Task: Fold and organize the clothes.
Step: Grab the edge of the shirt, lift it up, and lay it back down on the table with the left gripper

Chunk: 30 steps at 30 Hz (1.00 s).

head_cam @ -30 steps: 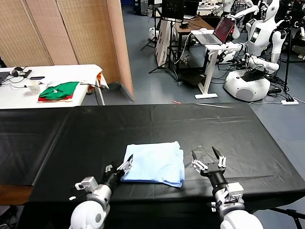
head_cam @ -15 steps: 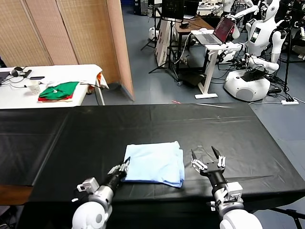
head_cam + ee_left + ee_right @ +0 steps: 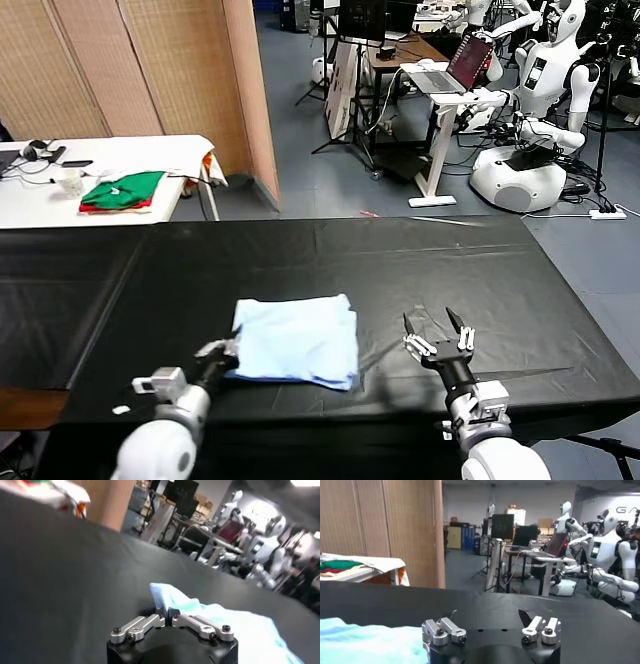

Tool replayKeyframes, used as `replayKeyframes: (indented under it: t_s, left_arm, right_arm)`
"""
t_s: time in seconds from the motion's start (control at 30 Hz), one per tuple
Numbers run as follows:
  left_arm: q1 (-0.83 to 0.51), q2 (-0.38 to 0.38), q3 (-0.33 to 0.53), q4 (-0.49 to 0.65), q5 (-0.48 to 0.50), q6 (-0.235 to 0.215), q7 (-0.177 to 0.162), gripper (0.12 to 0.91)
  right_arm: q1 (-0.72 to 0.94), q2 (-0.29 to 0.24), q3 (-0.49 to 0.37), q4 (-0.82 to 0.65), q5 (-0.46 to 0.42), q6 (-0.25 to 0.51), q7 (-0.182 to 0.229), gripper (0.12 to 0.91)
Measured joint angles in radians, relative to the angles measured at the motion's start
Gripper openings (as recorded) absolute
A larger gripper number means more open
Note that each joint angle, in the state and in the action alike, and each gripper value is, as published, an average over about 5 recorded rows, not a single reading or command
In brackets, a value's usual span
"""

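Left end effector (image 3: pixel 222 352) low over near edge of the black-covered desk (image 3: pixel 450 260), fingers pinched together on the left edge of the folded light-blue T-shirt (image 3: pixel 295 340); left wrist view confirms it, both fingertips (image 3: pixel 161 618) meet on a raised bit of the blue fabric (image 3: pixel 220 620) right in front of the end effector (image 3: pixel 167 616). T-shirt is a roughly square folded stack, lying flat on the desk, extending ahead and to the right of the left end effector, its near-right corner hanging a little loose. No lettering visible on the upper side. Right end effector (image 3: pixel 438 332) sits just right of the T-shirt, apart from it, not touching, fingers spread wide and holding nothing; in right wrist view the two fingers (image 3: pixel 444 630) stand well apart around the end effector's midline (image 3: pixel 490 625) and the T-shirt edge (image 3: pixel 370 642) shows off to one side, near but clear of it. Far behind the left end effector, a white desk (image 3: pixel 150 150) carries a green-over-red folded garment stack (image 3: pixel 122 190). Behind the right end effector, across the floor, a white humanoid robot (image 3: pixel 535 100) by a laptop stand (image 3: pixel 455 75).
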<state>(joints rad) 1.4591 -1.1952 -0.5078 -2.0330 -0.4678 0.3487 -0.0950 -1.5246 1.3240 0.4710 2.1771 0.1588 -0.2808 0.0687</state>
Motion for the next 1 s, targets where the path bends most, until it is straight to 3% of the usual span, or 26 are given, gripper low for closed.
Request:
replayKeyframes:
  t_s: [0.33, 0.5, 0.6, 0.73, 0.93, 1.0]
  left_arm:
    - [0.104, 0.329, -0.218, -0.073, 0.045, -0.009, -0.002, 0.168]
    - [0.154, 0.421, -0.325, -0.116, 0.048, 0.007, -0.020, 0.168]
    - [0.156, 0.427, -0.341, -0.155, 0.052, 0.029, -0.040, 0.168]
    - [0.129, 0.395, -0.295, -0.215, 0.031, 0.072, -0.079, 0.168]
    - [0.057, 0.283, -0.130, -0.274, -0.173, 0.141, -0.182, 0.168]
    - [0.027, 0.237, -0.064, -0.272, -0.223, 0.148, -0.203, 0.168]
  right_arm:
    - [0.008, 0.010, -0.015, -0.022, -0.001, 0.002, 0.000, 0.907]
    - [0.010, 0.013, -0.020, -0.032, -0.006, 0.003, 0.000, 0.907]
    - [0.004, 0.017, -0.022, -0.033, -0.015, 0.003, 0.000, 0.907]
    - [-0.008, 0.020, -0.017, -0.028, -0.026, 0.004, 0.000, 0.907]
    - [-0.026, 0.029, -0.008, -0.018, -0.045, 0.003, 0.000, 0.907]
    - [-0.025, 0.030, -0.009, -0.016, -0.048, 0.003, 0.000, 0.907]
